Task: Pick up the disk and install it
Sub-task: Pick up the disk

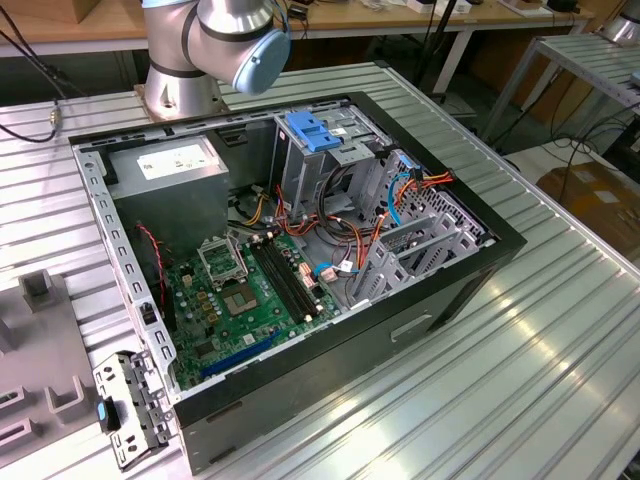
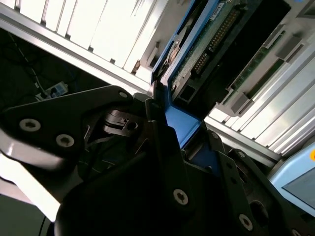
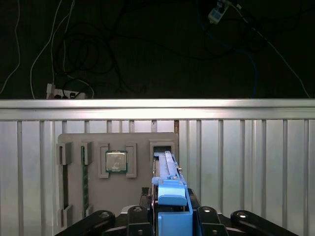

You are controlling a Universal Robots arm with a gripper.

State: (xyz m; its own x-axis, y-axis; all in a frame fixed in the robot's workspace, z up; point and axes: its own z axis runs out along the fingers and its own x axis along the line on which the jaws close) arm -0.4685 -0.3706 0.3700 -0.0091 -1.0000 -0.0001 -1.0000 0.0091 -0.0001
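Note:
In the first wrist view the disk (image 3: 169,183) stands on edge, its blue plastic rail toward the camera. Its far end reaches the open slot of a grey holder plate (image 3: 142,196) on the ribbed table. I cannot tell whether that end is still inside the slot. My gripper (image 3: 170,216) has a black finger on each side of the blue rail and looks shut on it. In the second wrist view the disk (image 2: 206,54) shows its green circuit-board face and a blue rail, with the gripper (image 2: 179,132) clamped on that rail.
The holder plate also carries a processor chip (image 3: 116,161) and memory sticks (image 3: 85,179). In the exterior view an open computer case (image 1: 330,380) lies on the table with a motherboard (image 1: 250,290), a grey power-supply box (image 1: 170,165) and a drive cage with a blue latch (image 1: 315,133). The arm's base (image 1: 180,85) stands behind it.

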